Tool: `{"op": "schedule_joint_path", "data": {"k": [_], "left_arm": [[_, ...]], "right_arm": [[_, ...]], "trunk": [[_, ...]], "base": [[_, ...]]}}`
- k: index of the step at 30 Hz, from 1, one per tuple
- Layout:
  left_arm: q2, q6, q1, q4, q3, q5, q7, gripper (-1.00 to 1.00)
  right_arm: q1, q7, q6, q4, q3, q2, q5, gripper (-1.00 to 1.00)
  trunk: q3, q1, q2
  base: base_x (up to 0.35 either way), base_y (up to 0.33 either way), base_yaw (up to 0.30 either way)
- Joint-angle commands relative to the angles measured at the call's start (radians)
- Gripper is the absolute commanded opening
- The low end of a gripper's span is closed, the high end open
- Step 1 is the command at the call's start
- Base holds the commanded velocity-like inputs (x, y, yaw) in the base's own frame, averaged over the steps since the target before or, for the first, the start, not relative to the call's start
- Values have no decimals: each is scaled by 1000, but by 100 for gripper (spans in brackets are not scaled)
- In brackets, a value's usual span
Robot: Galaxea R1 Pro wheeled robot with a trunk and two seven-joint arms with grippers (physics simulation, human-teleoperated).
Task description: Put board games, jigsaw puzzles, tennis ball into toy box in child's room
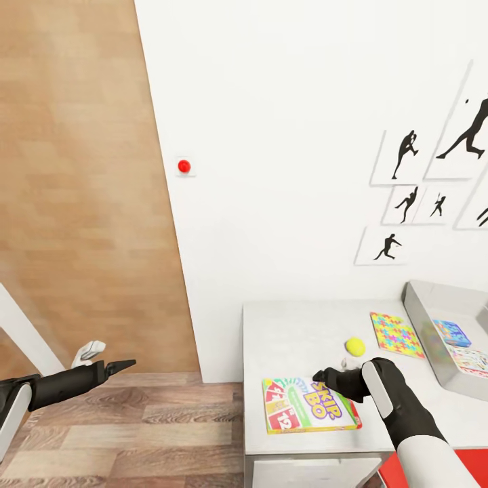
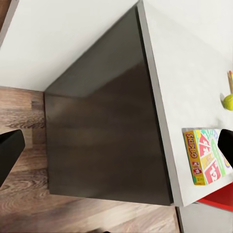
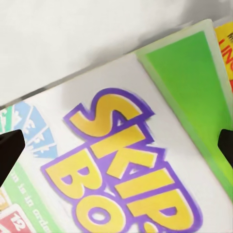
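From the head view, the right claw [image 1: 324, 375] hangs over the Skip-Bo board game [image 1: 310, 404] near the worktop's [image 1: 291, 339] front edge, fingers apart. The right wrist view shows the lid's big letters. The tennis ball [image 1: 354, 346], jigsaw puzzle [image 1: 396, 334] and toy box [image 1: 434, 318] sit behind. The left claw [image 1: 125, 364] is over the floor [image 1: 135, 427]; it is open and empty.

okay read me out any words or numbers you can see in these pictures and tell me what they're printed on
"SKIP BO": large yellow and purple letters on the lid of the board game lying on the table.
"12": on a red card printed in that lid's corner.
Small green print beside the logo: too blurred to read.
Lids of the two board games in the toy box: too small to read.
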Motion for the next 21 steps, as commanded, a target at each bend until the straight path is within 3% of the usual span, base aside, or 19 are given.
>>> {"op": "schedule_joint_path", "data": {"k": [1,14,21], "left_arm": [[0,4,-1,0,1,-1,-4,100],[0,4,-1,0,1,-1,-3,100],[0,4,0,0,1,-1,-4,100]], "right_arm": [[-1,-1,4,-1,-1,0,-2,100],[-1,1,5,-1,-2,-1,-2,100],[-1,1,5,-1,-2,-16,-3,100]], "trunk": [[-2,1,-2],[-2,1,-2],[-2,1,-2]], "base": [[0,13,0],[0,-5,0],[0,-197,0]]}}
